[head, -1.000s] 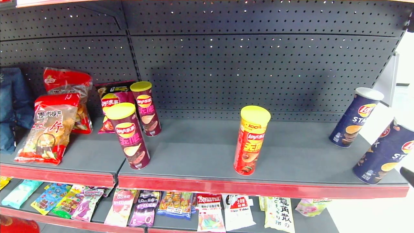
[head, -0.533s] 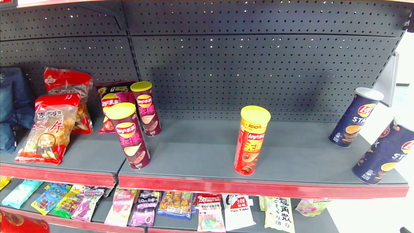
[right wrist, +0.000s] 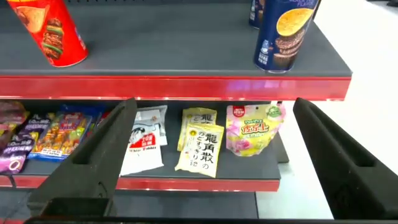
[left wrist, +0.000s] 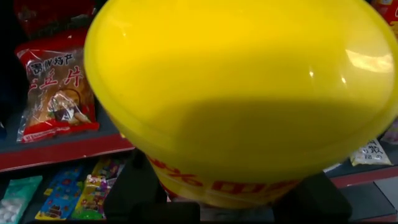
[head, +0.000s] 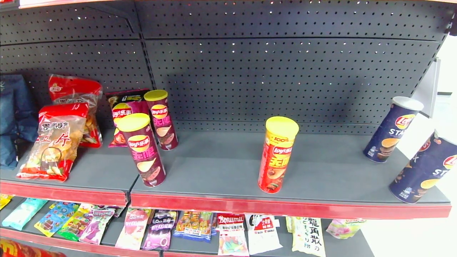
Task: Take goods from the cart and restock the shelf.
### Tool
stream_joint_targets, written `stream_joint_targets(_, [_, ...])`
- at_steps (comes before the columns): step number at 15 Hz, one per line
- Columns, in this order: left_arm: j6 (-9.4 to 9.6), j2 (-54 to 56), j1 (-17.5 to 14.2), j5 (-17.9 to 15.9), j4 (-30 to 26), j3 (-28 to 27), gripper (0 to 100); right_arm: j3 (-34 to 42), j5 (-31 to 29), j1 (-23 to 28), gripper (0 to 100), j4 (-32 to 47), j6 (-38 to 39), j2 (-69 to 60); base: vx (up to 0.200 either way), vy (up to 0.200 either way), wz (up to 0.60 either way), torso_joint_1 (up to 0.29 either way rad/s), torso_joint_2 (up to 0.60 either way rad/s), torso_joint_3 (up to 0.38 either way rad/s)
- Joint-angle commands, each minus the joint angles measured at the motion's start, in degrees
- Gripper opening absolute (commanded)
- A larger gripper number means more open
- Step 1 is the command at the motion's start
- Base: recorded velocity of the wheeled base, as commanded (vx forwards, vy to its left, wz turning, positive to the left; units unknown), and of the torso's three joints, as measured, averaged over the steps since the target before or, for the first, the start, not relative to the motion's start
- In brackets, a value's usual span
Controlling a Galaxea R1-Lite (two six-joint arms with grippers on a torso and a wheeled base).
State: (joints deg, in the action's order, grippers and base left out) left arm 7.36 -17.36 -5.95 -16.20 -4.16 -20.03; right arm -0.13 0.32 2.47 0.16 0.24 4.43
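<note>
My left gripper [left wrist: 227, 199] is shut on a red chip can with a yellow lid [left wrist: 242, 93]; its dark fingers [left wrist: 134, 193] press the can's sides just under the lid. A red strip of that can [head: 21, 250] peeks in at the bottom left corner of the head view, below the shelf [head: 285, 207]. My right gripper [right wrist: 211, 168] is open with nothing between its fingers, low in front of the shelf's right part, facing the lower tier. A matching red can [head: 278, 157] stands mid-shelf.
Two maroon cans [head: 142, 150] stand left of centre, with snack bags [head: 53, 142] farther left. Two blue cans [head: 391, 130] stand at the right end. Bare shelf lies on both sides of the red can. Candy packets [right wrist: 202, 149] line the lower tier.
The red can in my left gripper has sunk lower at the head view's bottom left corner. The right arm's dark tip dropped down the right edge and out of the head view.
</note>
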Motion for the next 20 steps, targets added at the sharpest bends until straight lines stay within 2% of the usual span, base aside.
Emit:
stream_joint_targets(1, [-0.24,2.24,-0.03,0.03,-0.06,1.48,0,0.05,0.12,-0.01,100,0.02,0.02,-0.12,0.000,0.000,0.00,0.000,0.00,0.000])
stream_joint_targets(2, [-0.24,2.42,-0.03,0.03,-0.06,1.75,0,0.05,0.12,-0.01,100,0.02,-0.07,-0.12,0.000,0.000,0.00,0.000,0.00,0.000])
stream_joint_targets(7, [-0.24,2.33,-0.03,-0.06,-0.06,1.75,0,0.05,0.21,-0.01,100,0.02,0.11,-0.12,0.000,0.000,-0.60,0.005,0.00,0.002])
stream_joint_targets(9, [-0.24,2.51,-0.03,-0.06,-0.06,1.75,0,0.05,0.21,-3.00,100,0.02,0.11,-2.40,0.000,0.000,-0.60,0.005,0.00,0.000])
stream_joint_targets(12, [-0.24,1.89,-0.03,-0.59,-0.06,1.57,0,0.05,0.91,-3.00,100,0.02,-0.16,-3.46,0.000,0.000,0.00,0.000,0.00,0.000])
stream_joint_targets(15, [-0.24,-4.44,-0.03,-6.30,0.73,0.69,0,0.05,0.91,-2.74,100,0.02,-0.07,-4.34,0.000,0.000,0.00,0.000,0.00,0.000])
stream_joint_targets(16, [-0.24,-7.43,0.06,-6.56,2.22,-0.10,0,0.05,0.83,-2.74,100,0.02,-0.16,-4.43,0.000,0.000,0.00,0.000,0.00,0.000])
stream_joint_targets(20, [-2.09,-26.67,0.06,-6.56,16.11,-1.86,0,0.05,0.83,-2.65,100,0.02,-0.07,-4.43,0.000,0.000,0.00,0.000,0.00,0.000])
